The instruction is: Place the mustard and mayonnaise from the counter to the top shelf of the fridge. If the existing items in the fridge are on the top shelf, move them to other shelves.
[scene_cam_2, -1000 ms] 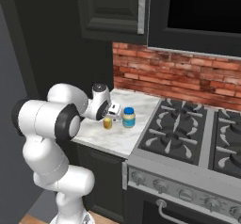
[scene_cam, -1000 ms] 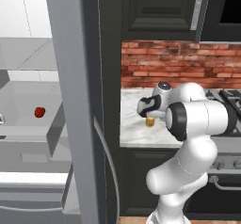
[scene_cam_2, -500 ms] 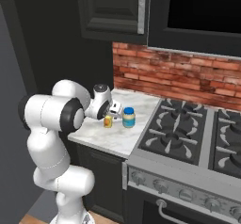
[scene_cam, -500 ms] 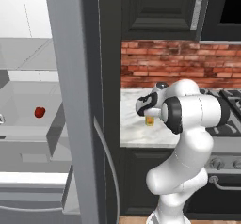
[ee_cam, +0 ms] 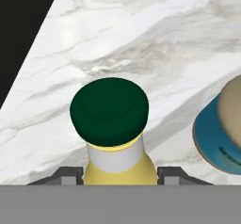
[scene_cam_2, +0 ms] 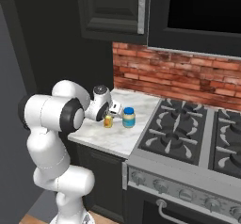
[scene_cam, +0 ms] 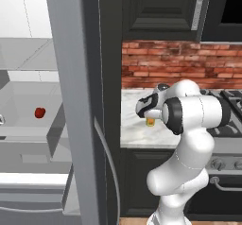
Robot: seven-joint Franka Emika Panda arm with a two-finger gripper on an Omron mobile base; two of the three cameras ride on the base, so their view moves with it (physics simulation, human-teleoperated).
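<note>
In the left base view the fridge point(scene_cam: 71, 101) stands open at nine o'clock, a tiny red fruit point(scene_cam: 40, 112) lying in a pale grey open drawer inside it, well apart from everything on the worktop. To its right, past the dark cabinet side, the counter point(scene_cam: 134, 129) runs under the red brick backsplash point(scene_cam: 179, 63), and the mustard point(scene_cam: 150, 121) stands on it near the front edge, its long axis vertical, cap pointing straight up at twelve o'clock. The gripper point(scene_cam: 149, 116) sits down over the bottle from above, so only the lower yellow body peeks out beneath the hand. From the right base view the mustard point(scene_cam_2: 108, 121) is upright just beside the mayonnaise point(scene_cam_2: 128, 117), which stands at its three o'clock, blue lid up, the two close but apart; the stove point(scene_cam_2: 188, 138) lies further right. In the hand view the dark green cap point(ee_cam: 109, 111) of the mustard point(ee_cam: 120, 170) fills the centre, looking down its long axis, with the white neck and yellow shoulders below it, and the mayonnaise point(ee_cam: 221, 133) at three o'clock. The two fingertips point(ee_cam: 175, 176) flank the shoulders at seven and five o'clock, sitting right against the bottle's sides; whether they are pressing on it or only just beside it I cannot tell.
</note>
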